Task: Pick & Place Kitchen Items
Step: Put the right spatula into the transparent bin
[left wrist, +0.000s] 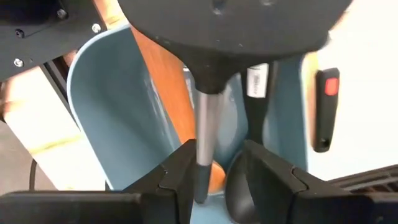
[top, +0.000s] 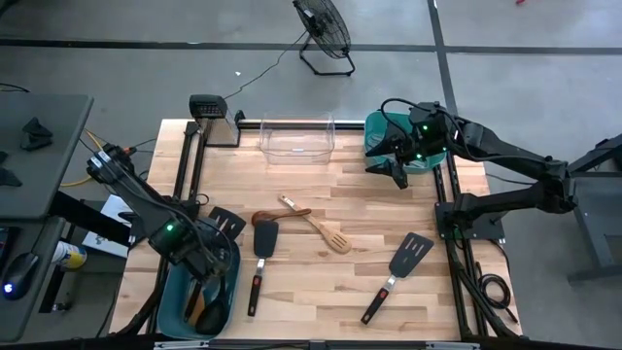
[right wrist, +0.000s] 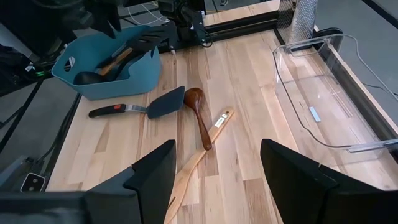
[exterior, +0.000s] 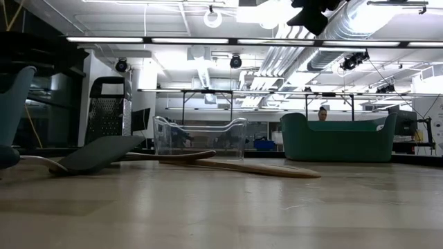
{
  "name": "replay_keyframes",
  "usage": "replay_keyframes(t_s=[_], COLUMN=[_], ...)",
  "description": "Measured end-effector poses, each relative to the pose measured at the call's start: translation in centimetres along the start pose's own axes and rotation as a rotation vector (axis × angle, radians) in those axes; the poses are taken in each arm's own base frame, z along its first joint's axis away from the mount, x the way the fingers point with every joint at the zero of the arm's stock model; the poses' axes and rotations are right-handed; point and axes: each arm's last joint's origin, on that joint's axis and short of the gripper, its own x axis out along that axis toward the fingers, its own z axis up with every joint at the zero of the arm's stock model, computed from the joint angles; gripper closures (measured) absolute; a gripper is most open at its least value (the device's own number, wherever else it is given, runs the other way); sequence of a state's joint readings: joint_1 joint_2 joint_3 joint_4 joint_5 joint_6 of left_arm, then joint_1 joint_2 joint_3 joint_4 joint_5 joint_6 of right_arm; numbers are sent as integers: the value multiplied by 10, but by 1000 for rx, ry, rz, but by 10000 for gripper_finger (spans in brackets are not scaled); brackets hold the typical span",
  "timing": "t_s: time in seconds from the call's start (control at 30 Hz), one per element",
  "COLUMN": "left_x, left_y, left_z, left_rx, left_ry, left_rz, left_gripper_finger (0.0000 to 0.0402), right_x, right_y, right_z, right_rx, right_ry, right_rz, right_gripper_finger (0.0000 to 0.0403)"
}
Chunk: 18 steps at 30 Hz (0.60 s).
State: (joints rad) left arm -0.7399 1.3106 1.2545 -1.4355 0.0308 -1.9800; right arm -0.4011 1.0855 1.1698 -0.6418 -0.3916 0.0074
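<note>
On the pale wood tabletop (top: 321, 282), at 7 o'clock, the left gripper (left wrist: 217, 155) stands loose astride a tub-leaning turner (left wrist: 236, 25) in one teal tub (top: 175, 297). At centre lie two black turners (top: 262, 255), one wooden spoon (top: 282, 216) and one slotted spatula (top: 328, 233). At 12 is one clear bin (top: 296, 151). At 1 the right gripper (top: 400, 173) hangs released and empty by one green tub (top: 374, 131). On the grey floor beyond stands one fan (top: 326, 29).

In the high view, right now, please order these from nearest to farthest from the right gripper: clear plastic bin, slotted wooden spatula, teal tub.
1. Clear plastic bin, far edge, beside the right gripper.
2. Slotted wooden spatula, table middle.
3. Teal tub, near-left corner.
</note>
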Motion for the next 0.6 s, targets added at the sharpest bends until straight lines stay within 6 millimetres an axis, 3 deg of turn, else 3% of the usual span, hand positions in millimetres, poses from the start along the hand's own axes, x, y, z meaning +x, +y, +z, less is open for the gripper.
replay_keyframes(t_s=[0.3,0.6], left_x=[-33,-56], left_y=[0,-2], left_z=[2,11], left_rx=[-41,-22], left_ry=[-76,-383], left_rz=[-82,-273], left_gripper_finger=[275,275], right_x=[0,-1], right_y=[0,0], right_z=[-4,-9], right_rx=[12,78], right_ry=[39,92], right_rz=[-1,-3], right_gripper_finger=[176,176])
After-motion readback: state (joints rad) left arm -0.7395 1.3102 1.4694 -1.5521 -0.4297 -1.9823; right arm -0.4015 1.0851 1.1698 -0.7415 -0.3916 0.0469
